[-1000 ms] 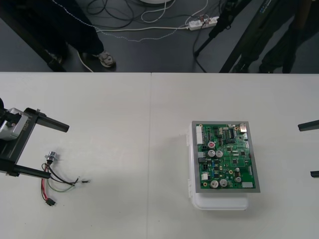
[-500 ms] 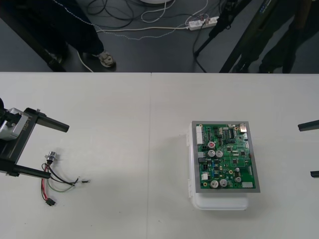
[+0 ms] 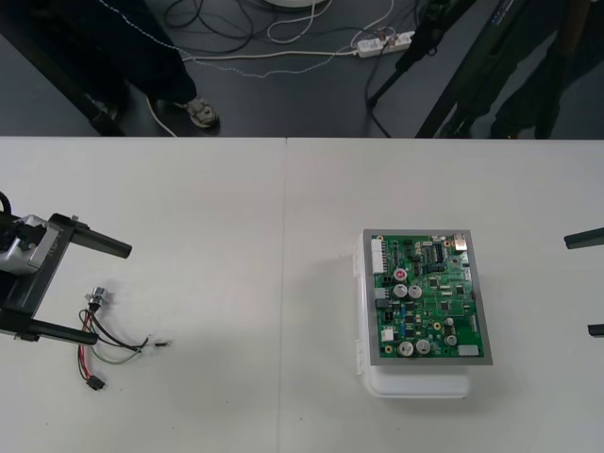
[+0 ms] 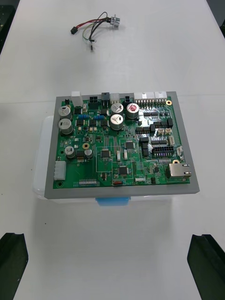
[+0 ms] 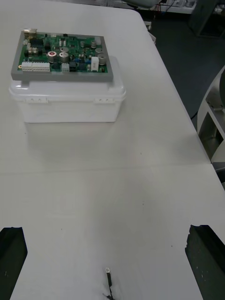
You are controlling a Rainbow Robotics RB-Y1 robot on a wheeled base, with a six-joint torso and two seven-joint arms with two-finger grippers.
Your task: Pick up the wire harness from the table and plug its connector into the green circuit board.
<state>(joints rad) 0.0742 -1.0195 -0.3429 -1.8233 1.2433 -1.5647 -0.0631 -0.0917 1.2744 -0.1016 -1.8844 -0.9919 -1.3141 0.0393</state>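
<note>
**Harness loose on the desk, left gripper wide open, high above the desk**

The wire harness [image 3: 106, 342] lies flat on the desk [image 3: 236, 208], well to the left of the green circuit board [image 3: 429, 297] and not plugged in. It has a round metal socket [image 3: 97, 299] at one end and a small black plug [image 3: 94, 383] at the other. Between them, thin red, black and green wires loop out toward the board.

It looks light and limp. The wires will likely bend under any push, and a loose end would dangle. The socket is the stiffest part, but holding it would leave the plug swinging. A better hold is probably the plug body or the wires just behind it, taken gently because the plug is small.

The left gripper [image 3: 110, 293] is on the side of the harness away from the board, its fingers far apart and pointing boardward. It holds nothing. The fingers are well above the socket and the wires, and touch neither.

The right gripper [image 3: 578, 285] waits beyond the board's opposite side, also spread wide and empty.
</note>
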